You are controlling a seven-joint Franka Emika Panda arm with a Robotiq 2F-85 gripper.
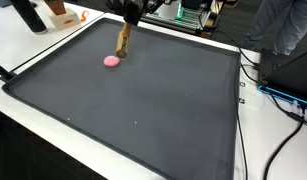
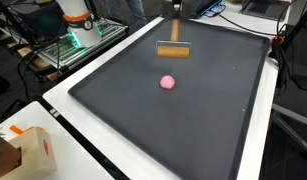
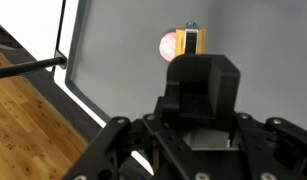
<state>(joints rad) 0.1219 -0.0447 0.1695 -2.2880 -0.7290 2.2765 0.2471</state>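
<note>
An orange-brown roller (image 1: 122,38) (image 2: 174,50) hangs at the far part of the dark mat (image 1: 143,110) (image 2: 193,120), with my gripper (image 1: 124,24) (image 2: 177,28) shut on its top from above. In the wrist view the roller (image 3: 191,40) shows just past the black fingers (image 3: 198,80), and my gripper (image 3: 191,52) hides most of it. A small pink ball (image 1: 111,61) (image 2: 168,82) (image 3: 168,45) lies on the mat close beside the roller, apart from it. Whether the roller's lower end touches the mat I cannot tell.
The mat lies on a white table (image 1: 53,45) (image 2: 103,140). A cardboard box (image 2: 21,150) stands at one table corner. Cables (image 1: 261,85) trail beside the mat's edge. A person (image 1: 288,25) stands behind the table. Wooden floor (image 3: 23,125) shows beyond the table edge.
</note>
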